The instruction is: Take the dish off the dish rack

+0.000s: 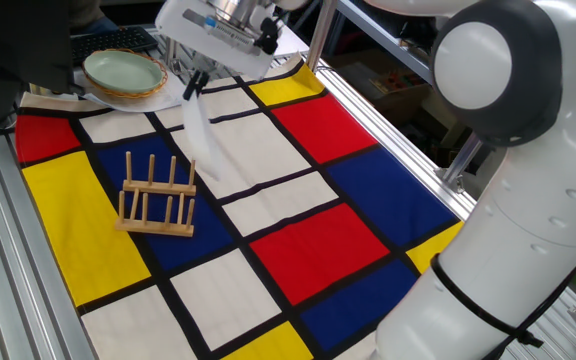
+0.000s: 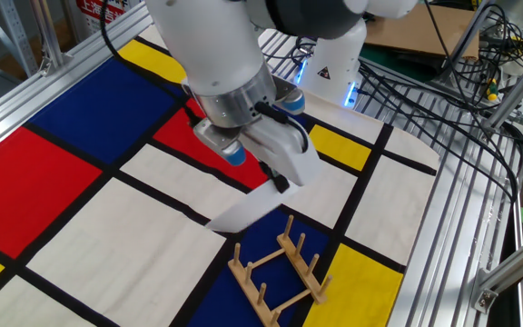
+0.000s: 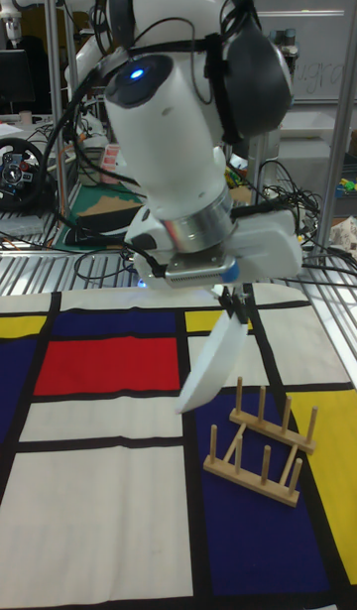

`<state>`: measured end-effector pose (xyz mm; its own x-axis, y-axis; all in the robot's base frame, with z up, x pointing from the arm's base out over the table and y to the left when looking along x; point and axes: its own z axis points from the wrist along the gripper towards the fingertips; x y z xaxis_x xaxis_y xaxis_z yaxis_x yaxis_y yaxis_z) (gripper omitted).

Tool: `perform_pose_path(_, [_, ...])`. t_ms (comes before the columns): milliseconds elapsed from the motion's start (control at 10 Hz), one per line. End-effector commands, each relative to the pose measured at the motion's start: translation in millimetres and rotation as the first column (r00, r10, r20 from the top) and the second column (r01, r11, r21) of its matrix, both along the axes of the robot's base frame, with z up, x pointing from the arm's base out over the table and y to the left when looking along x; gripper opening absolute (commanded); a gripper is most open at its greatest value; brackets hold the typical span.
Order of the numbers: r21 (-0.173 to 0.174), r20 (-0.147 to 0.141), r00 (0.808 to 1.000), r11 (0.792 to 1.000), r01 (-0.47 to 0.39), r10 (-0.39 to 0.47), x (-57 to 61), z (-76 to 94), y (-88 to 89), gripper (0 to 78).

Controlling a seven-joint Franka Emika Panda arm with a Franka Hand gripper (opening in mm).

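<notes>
The dish point(image 1: 201, 140), a glossy white oval plate, hangs edge-on in the air, tilted, just right of and above the dish rack point(image 1: 156, 201). My gripper point(image 1: 190, 86) is shut on its upper rim. In the other fixed view the dish point(image 2: 246, 208) floats clear of the rack point(image 2: 280, 268), with the gripper point(image 2: 281, 182) pinching its top edge. The tall fixed view shows the dish point(image 3: 211, 364) slanting down to the left of the wooden rack point(image 3: 260, 441), apart from the pegs, under the gripper point(image 3: 238, 309). The rack's pegs hold nothing.
A pale green bowl point(image 1: 123, 70) in a wicker tray sits at the far corner of the checked cloth point(image 1: 308, 240). Aluminium frame rails point(image 1: 8, 280) border the table. Cables point(image 2: 443, 100) lie beyond the table's edge.
</notes>
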<state>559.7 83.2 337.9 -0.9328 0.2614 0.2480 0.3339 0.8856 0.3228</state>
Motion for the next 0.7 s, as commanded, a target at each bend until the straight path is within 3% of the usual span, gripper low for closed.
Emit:
perform_pose_path(100, [-0.275,0.025,0.972,0.936,-0.218,0.234,10.6,-0.6,-30.6,1.1])
perform_pose_path(400, [-0.351,0.012,0.955,0.895,-0.275,0.298,12.9,-4.7,-36.6,1.1])
perform_pose_path(700, [-0.368,0.006,0.948,0.882,-0.295,0.319,13.7,-6.4,-37.2,1.1])
